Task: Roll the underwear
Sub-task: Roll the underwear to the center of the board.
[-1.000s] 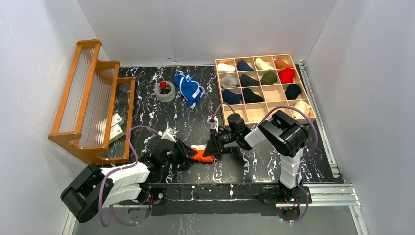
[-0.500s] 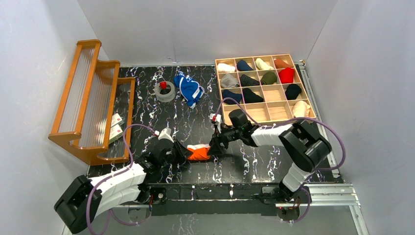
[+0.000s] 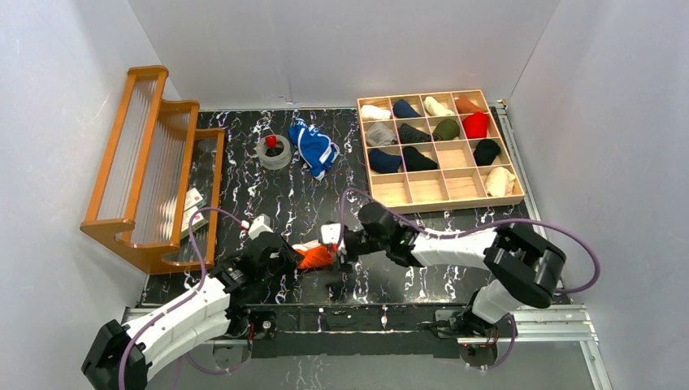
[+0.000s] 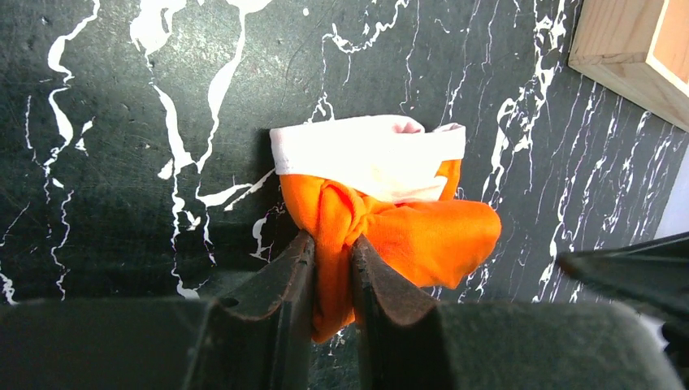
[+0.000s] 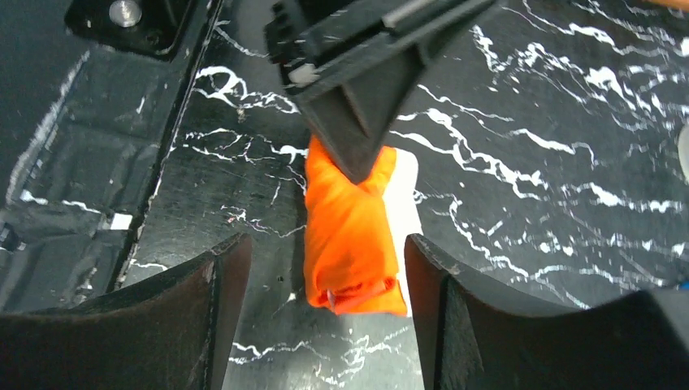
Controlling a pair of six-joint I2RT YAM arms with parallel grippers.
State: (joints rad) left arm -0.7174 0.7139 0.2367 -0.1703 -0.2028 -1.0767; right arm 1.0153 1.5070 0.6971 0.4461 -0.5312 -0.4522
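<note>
Black marble-patterned desk (image 3: 268,203) with white veins fills the top view, boxed in by plain white walls. You have a stepped orange-brown wooden rack (image 3: 150,162) at its left edge. At the back right is a pale wooden grid tray (image 3: 443,187), with rolled cloth bundles in most of its compartments. Soft royal blue briefs (image 3: 314,149) with white stripes lie crumpled at the back centre, just beside a grey tape roll (image 3: 281,159). Near the front edge, the soft, bright orange briefs (image 3: 311,257) with a white waistband sit bunched between your two arms. Your left claw (image 3: 294,253) meets them from the left and your right claw (image 3: 337,246) from the right.

From the left wrist, your left claw (image 4: 331,248) is narrow, its two dark fingers (image 4: 292,276) pinching a fold of the orange briefs (image 4: 414,236). The white waistband (image 4: 366,154) lies on the far side of the bundle, down on the desk (image 4: 106,162).

From the right wrist, your right claw (image 5: 325,252) stands wide, with one finger (image 5: 207,309) on each side of the orange briefs (image 5: 349,236). Neither finger touches the cloth. The bundle is a short roll lying on the desk (image 5: 569,162), with the white waistband (image 5: 406,191) showing along its right side. Your left claw (image 5: 361,162) grips its far end.
</note>
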